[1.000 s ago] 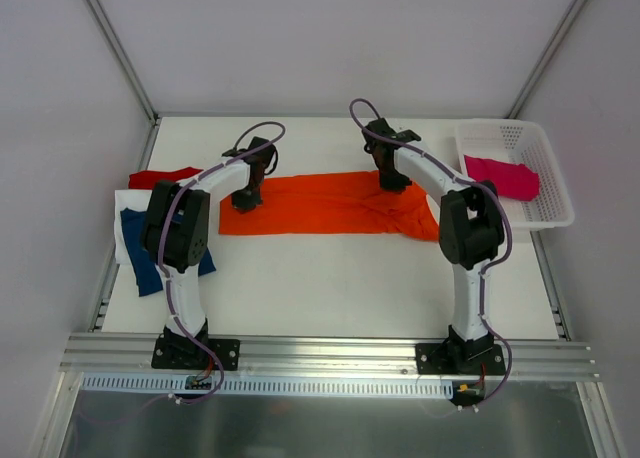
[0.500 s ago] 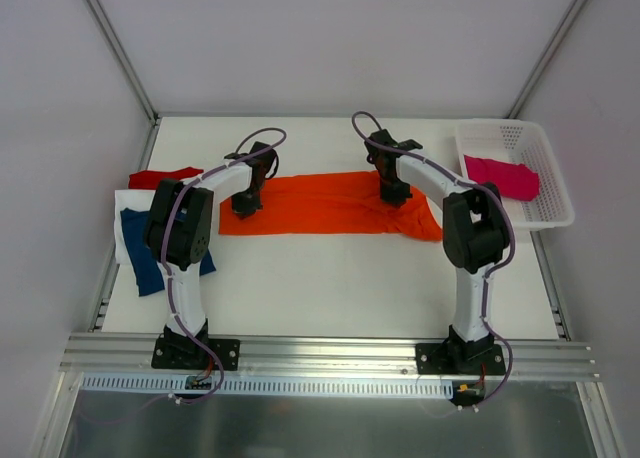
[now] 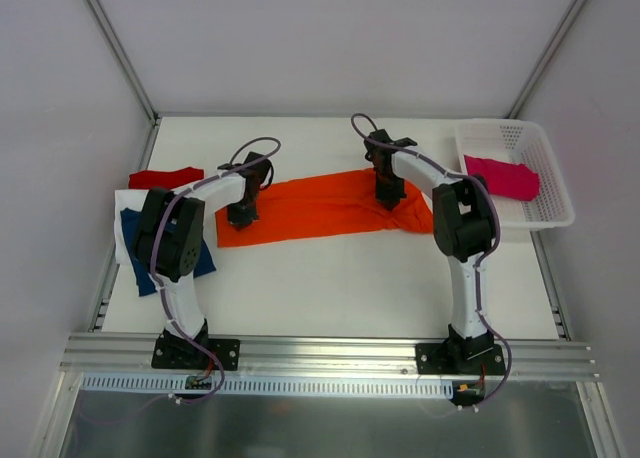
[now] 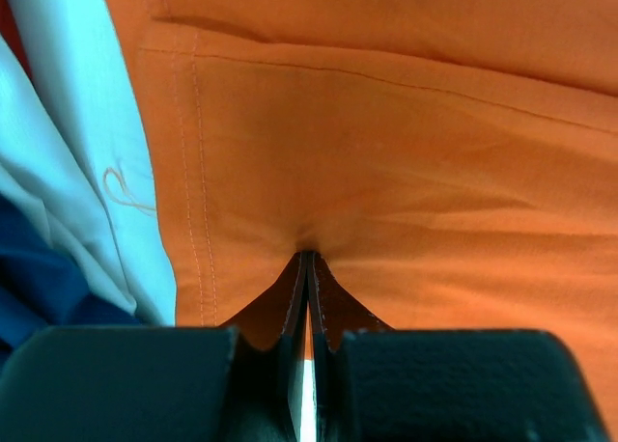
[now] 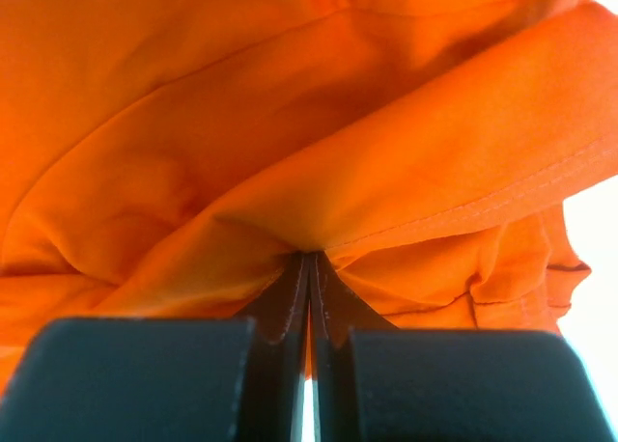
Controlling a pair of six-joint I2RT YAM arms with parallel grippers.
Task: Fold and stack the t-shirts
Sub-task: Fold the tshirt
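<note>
While both claws were pinched fully together, each had a fold of the orange t-shirt (image 3: 320, 203) nipped between its tips. The left gripper (image 4: 307, 259) was clamped on cloth just inside the shirt's stitched hem, pulling it into a small pucker. The white t-shirt (image 4: 58, 172) and the navy t-shirt (image 4: 29, 288) lay to that claw's left, the white one touching the orange hem. The right gripper (image 5: 311, 259) was clamped on a bunched ridge near the shirt's other end, with creases gathering toward its tips and bare table (image 5: 599, 268) to its right.

From above, both arms reached forward from their bases with elbows raised and wrists pointing down. The orange shirt lay stretched between the left gripper (image 3: 241, 216) and the right gripper (image 3: 389, 193). The red t-shirt (image 3: 165, 178) sat left of the left claw. The magenta t-shirt (image 3: 500, 175) lay in the basket (image 3: 560, 216), off to the right claw's right and apart from it.
</note>
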